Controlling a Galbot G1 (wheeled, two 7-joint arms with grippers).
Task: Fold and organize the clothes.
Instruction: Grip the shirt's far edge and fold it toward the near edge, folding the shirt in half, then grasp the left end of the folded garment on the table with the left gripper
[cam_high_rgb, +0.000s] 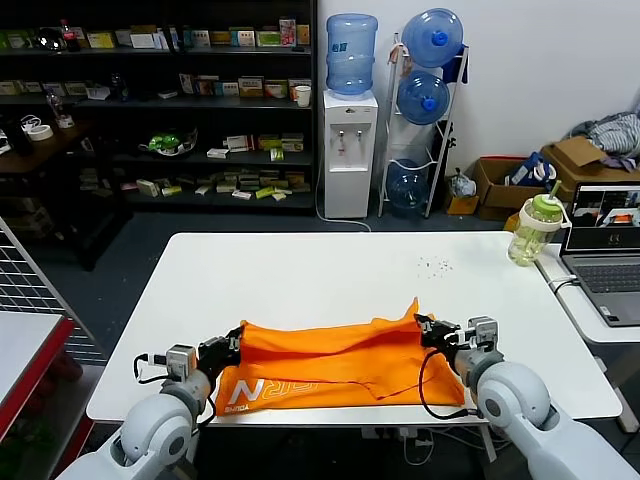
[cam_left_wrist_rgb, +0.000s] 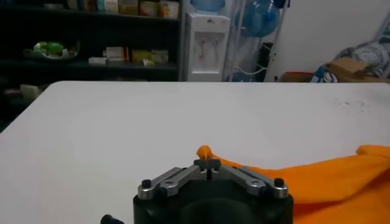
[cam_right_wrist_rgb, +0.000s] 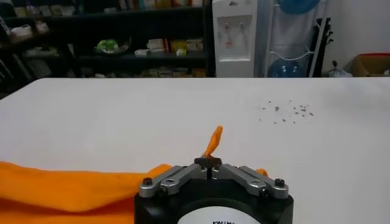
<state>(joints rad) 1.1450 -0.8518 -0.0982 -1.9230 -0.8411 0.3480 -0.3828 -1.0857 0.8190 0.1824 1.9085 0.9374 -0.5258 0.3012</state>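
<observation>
1. Low in the frame, the left gripper (cam_high_rgb: 232, 347) and right gripper (cam_high_rgb: 430, 331) each pinch a corner of the orange T-shirt (cam_high_rgb: 335, 368).
2. Thin pinches – a slipped corner skews the fold.
3. Farther right, the bottle (cam_high_rgb: 533, 229) could tip.

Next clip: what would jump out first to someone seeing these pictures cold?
The bright orange T-shirt lying across the near edge of the white table, white lettering facing up at its left end. The left gripper and right gripper each pinch one end of it. A green-lidded bottle stands at the far right corner.
</observation>
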